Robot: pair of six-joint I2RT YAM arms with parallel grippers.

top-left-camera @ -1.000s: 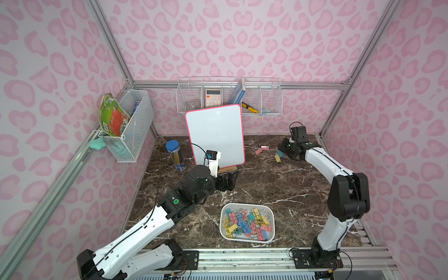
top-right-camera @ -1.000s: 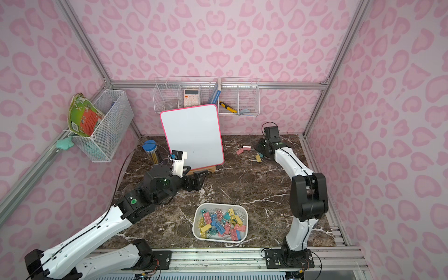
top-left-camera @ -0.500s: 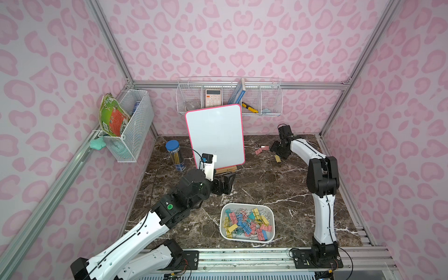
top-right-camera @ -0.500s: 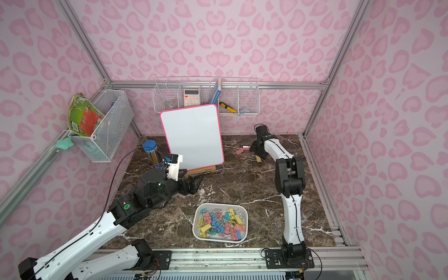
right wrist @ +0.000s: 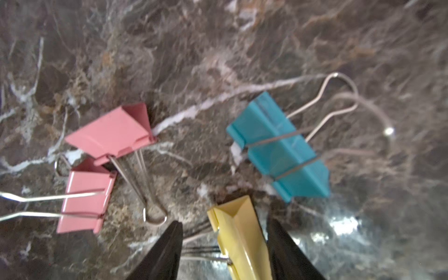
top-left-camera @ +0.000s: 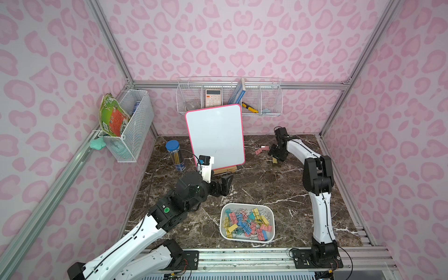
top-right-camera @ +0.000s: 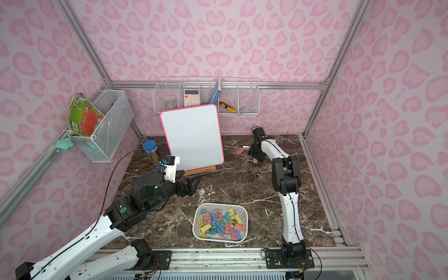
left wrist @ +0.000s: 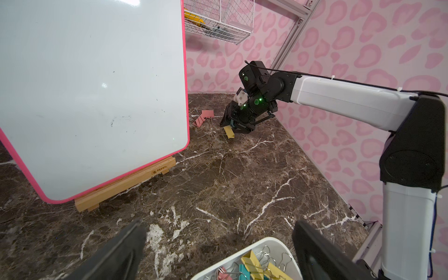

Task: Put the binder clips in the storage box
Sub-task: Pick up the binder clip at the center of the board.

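At six o'clock on the marble tabletop [top-left-camera: 266, 184]: the storage box [top-left-camera: 244, 238] [top-right-camera: 219, 239], heaped with binder clips [top-left-camera: 247, 221] [top-right-camera: 220, 224] in pink, yellow, teal and blue. Four more clips out on the marble near one o'clock, well apart from the box.

Over those, the right gripper [top-left-camera: 275, 157] [top-right-camera: 254, 157] [left wrist: 232, 126] [right wrist: 225, 222], tipped down at the table, jaws apart around the yellow clip [right wrist: 240, 237] [left wrist: 229, 132]. In the right wrist view, clip body against one finger [right wrist: 283, 249], with a gap and the wire handles toward the other. Merely straddled, not clamped.

Toward ten o'clock of that gripper, two pink clips [top-left-camera: 259, 151] [top-right-camera: 239, 151] [left wrist: 203, 117] [right wrist: 109, 133], close together. Near the yellow one, a teal clip [right wrist: 278, 145], handles lying on the marble.

Near the centre, slightly toward nine o'clock, the left gripper [top-left-camera: 223, 186] [top-right-camera: 191, 185] [left wrist: 218, 242], pointing toward three o'clock, jaws wide apart, marble and a corner of the storage box between the fingers in the left wrist view.

At eleven o'clock, a pink-rimmed whiteboard [top-left-camera: 215, 135] on a wooden stand [top-left-camera: 224, 169]; at ten o'clock, a blue-capped tube of pencils [top-left-camera: 175, 155].
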